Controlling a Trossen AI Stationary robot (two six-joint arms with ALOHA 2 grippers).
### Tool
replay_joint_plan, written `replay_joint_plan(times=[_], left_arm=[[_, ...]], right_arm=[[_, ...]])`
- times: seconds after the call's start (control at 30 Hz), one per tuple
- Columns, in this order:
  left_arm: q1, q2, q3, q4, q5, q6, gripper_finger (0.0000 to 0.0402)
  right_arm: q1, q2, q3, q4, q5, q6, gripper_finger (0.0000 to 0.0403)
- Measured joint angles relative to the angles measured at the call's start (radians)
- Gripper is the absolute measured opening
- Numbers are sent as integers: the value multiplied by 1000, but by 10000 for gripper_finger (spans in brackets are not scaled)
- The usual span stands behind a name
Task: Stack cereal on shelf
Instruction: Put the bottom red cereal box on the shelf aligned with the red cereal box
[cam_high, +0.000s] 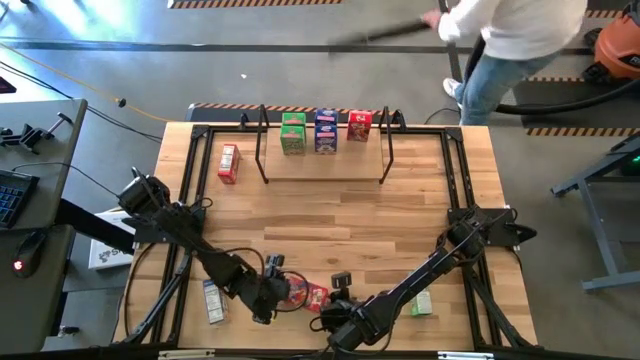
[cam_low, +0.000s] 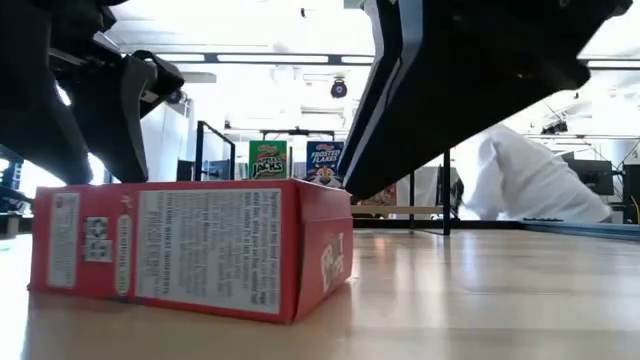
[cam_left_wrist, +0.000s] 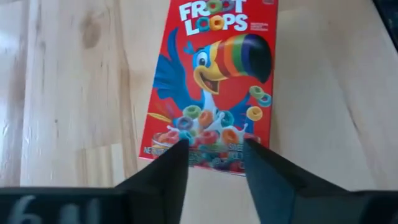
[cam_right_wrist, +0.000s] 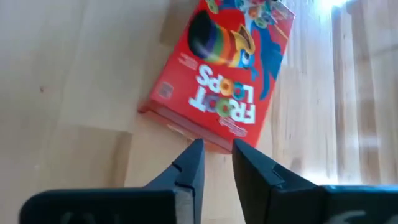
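Near edge of the worktop (cam_high: 330, 215): a red Froot Loops box (cam_left_wrist: 211, 81) lies flat, face up, between the two hands.

Left hand (cam_left_wrist: 214, 155) sits at one short end of that box, the end with the bowl art. Fingers part open, tips just over the box edge. Not gripping it; can't confirm contact.

Right hand (cam_right_wrist: 216, 155) is at the opposite short end, the logo end. Fingers nearly together with a narrow gap. Tips just short of the box edge, holding nothing.

In the low view the same box fills the foreground, lying on the wood, dark arm parts above it on both sides.

Also near the front edge: a pale box (cam_high: 211, 300) lies flat near the left arm, a greenish-white box (cam_high: 421, 303) beside the right arm.

Mid-left of the worktop: a red box (cam_high: 229, 163) lies flat, just outside the shelf's left hoop.

Far side: the shelf (cam_high: 325, 165), a light wood board with black hoops at both ends. Three boxes stand upright in a row at its back: green box (cam_high: 293, 132), blue box (cam_high: 326, 131), small red box (cam_high: 359, 126).

Beyond the worktop: a person (cam_high: 515, 45) in a white top and jeans, on the floor.
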Motion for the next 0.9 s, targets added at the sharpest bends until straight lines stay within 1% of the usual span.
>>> replay_joint_plan(times=[0.07, 0.2, 0.27, 0.4, 0.6, 0.7, 0.8, 0.9], left_arm=[[-10, 0, -8, 21, -17, -11, 120], [-27, 2, -10, 47, -26, -19, 88], [-34, 2, -15, 53, -33, -39, 75], [-45, 0, -49, 92, -64, -85, 57], [-67, -2, -92, 148, -109, -141, 47], [-83, -16, -95, 122, -138, -145, 47], [-93, -33, -97, 104, -158, -146, 46], [-100, -63, -98, 96, -178, -146, 46]], right_arm=[[-4, 0, 0, 1, -2, 28, 53], [-1, -11, 0, -7, 33, 56, 43], [13, -19, 0, -19, 50, 74, 41], [40, -20, 0, -40, 48, 108, 41], [52, -20, 0, -50, 84, 146, 41], [62, -20, 0, -45, 114, 160, 41], [74, -20, -26, 20, 172, 168, 35], [81, -20, -83, 106, 193, 169, 20]])
